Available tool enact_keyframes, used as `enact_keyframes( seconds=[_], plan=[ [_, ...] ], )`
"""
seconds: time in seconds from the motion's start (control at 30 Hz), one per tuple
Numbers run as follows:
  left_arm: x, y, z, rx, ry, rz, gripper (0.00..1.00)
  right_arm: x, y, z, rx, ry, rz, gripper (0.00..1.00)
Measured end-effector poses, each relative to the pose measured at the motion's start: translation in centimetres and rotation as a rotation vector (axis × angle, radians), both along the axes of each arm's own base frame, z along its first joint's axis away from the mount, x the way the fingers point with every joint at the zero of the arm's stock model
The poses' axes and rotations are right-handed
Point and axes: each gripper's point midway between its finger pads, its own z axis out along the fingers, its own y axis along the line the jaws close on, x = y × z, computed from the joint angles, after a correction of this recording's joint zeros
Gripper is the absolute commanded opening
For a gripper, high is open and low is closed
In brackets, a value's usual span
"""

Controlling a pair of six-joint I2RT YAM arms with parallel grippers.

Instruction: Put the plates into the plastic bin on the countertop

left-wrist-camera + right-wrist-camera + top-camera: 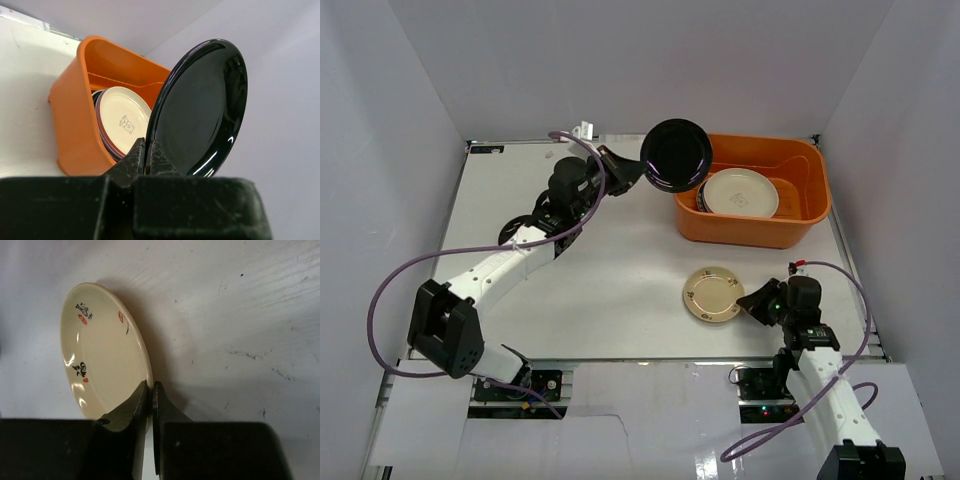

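Note:
My left gripper (632,168) is shut on the rim of a glossy black plate (676,155) and holds it tilted in the air by the left end of the orange plastic bin (752,228); it also shows in the left wrist view (202,110). Inside the bin a stack of plates leans, the top one cream-white (740,192), seen also in the left wrist view (122,120). My right gripper (748,303) is shut on the rim of a cream plate (712,294) with small red and black marks on the white countertop (610,290); the right wrist view shows the plate (97,352).
White walls close in the table at the back and both sides. A purple cable (395,280) loops off the left arm and another (855,290) off the right arm. The bin's near wall (75,125) stands close to the left gripper.

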Motion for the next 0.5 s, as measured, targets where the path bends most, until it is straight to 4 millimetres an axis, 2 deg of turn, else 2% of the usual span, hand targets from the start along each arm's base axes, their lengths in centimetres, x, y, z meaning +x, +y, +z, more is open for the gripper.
enact_keyframes(
  seconds=[0.1, 0.17, 0.23, 0.4, 0.5],
  plan=[
    [0.4, -1.8, -0.2, 0.030, 0.001, -0.024, 0.00, -0.4, 0.0, 1.9, -0.023, -0.024, 0.014, 0.08],
    [0.8, -3.0, -0.5, 0.053, 0.004, -0.036, 0.00, -0.2, -0.3, 4.5, -0.044, -0.060, 0.012, 0.08],
    [1.3, -3.9, -0.9, 0.077, 0.009, -0.040, 0.00, 0.3, -0.5, 8.0, -0.062, -0.127, 0.009, 0.08],
    [3.9, -6.3, -0.8, 0.149, 0.009, -0.035, 0.00, 0.9, -1.8, 19.0, -0.132, -0.353, -0.033, 0.08],
    [5.7, -7.8, -0.5, 0.187, -0.003, -0.035, 0.00, 1.0, -3.7, 25.0, -0.199, -0.469, -0.125, 0.08]
  ],
)
